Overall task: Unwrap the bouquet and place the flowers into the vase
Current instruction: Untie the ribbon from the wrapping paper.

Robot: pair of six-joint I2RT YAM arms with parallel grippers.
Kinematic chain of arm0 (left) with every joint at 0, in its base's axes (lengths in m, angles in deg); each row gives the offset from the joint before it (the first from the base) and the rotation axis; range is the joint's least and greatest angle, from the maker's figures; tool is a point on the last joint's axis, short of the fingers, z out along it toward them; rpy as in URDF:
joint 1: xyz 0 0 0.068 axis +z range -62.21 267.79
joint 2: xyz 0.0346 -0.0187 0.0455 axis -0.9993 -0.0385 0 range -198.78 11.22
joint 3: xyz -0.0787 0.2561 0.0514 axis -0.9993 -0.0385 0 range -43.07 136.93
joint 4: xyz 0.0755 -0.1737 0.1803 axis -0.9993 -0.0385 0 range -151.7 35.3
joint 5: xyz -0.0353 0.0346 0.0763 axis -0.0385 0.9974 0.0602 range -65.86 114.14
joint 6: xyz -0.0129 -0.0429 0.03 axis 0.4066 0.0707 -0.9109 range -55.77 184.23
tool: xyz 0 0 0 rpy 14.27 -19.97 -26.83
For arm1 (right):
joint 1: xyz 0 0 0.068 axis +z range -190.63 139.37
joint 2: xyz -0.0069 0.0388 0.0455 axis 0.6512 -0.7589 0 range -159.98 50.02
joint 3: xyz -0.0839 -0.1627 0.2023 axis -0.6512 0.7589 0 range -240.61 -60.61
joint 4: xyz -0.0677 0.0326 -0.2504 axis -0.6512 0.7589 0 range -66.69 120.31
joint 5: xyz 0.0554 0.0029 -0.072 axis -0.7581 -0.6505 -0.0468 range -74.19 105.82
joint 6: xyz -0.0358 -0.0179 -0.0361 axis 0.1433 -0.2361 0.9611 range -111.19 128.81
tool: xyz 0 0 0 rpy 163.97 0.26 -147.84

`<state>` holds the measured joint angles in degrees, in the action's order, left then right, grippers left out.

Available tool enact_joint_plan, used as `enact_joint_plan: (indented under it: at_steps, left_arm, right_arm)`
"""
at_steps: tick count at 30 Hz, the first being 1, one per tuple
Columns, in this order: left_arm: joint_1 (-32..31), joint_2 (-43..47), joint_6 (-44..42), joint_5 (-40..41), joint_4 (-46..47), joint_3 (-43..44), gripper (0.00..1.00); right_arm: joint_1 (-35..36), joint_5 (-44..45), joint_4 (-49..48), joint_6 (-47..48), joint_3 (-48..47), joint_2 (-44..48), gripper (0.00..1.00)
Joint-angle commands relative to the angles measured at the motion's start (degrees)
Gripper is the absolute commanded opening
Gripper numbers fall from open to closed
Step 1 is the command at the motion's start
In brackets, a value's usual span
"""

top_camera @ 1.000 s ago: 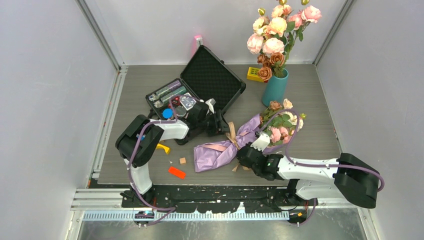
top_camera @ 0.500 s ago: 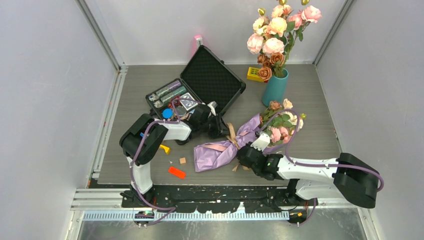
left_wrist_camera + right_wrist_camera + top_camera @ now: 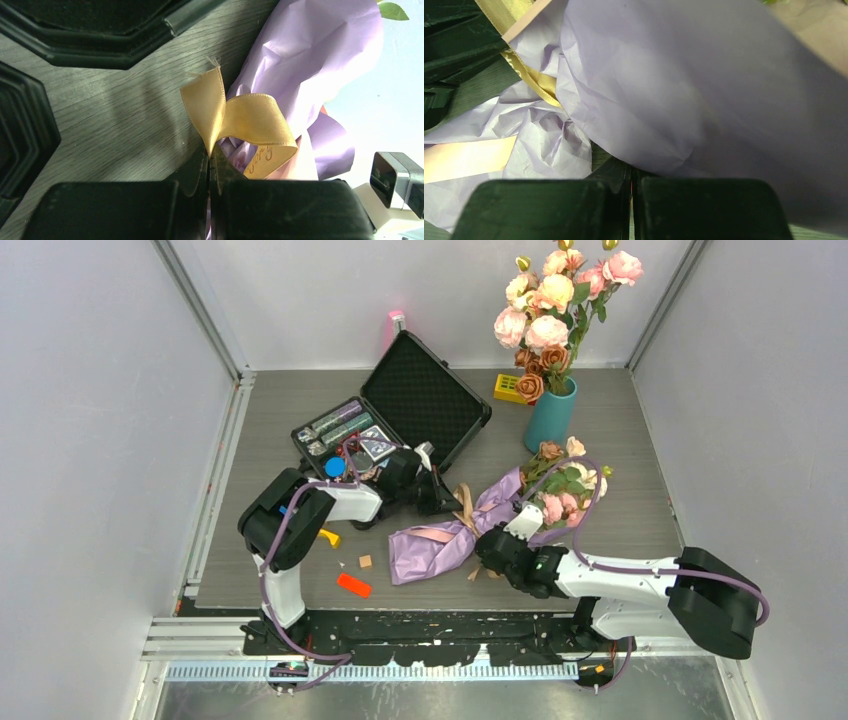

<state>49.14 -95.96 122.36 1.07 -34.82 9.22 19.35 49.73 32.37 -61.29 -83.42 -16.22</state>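
bouquet [image 3: 440, 545] lies flat, flowers [image 3: 560, 495] end toward vase [image 3: 549, 418] | left gripper [image 3: 210, 150] clamped on ribbon [image 3: 240, 125] tail, bouquet's far side, nearest the knot | right gripper [image 3: 630, 172] closed at bouquet's near side, paper hold unclear

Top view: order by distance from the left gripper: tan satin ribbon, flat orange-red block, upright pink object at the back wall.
1. Tan satin ribbon, pinched in the left gripper.
2. Flat orange-red block, front-left, toward the arm bases.
3. Upright pink object, against the back wall.
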Motion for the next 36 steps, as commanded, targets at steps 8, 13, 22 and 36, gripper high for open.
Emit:
enact_joint_plan:
  at_steps: [8, 13, 22, 36]
  left_arm:
    - [0.0, 4.7, -4.1, 3.2, -3.1, 1.6, 0.0]
    - [0.0, 5.7, -5.7, 4.3, -5.2, 2.0, 0.0]
    - [0.1, 6.2, -6.2, 5.0, -5.7, 1.5, 0.0]
    - [1.0, 8.9, -7.8, 6.4, -7.3, -0.2, 0.0]
  right_arm:
    - [-1.6, 4.5, 3.4, 2.0, -2.0, -0.4, 0.0]
    - [-1.8, 4.3, 3.4, 2.2, -1.4, 0.7, 0.0]
    - [-1.8, 4.2, 3.6, 2.0, 0.3, 3.3, 0.0]
    - [-2.3, 4.6, 5.4, 1.9, 1.4, 5.4, 0.0]
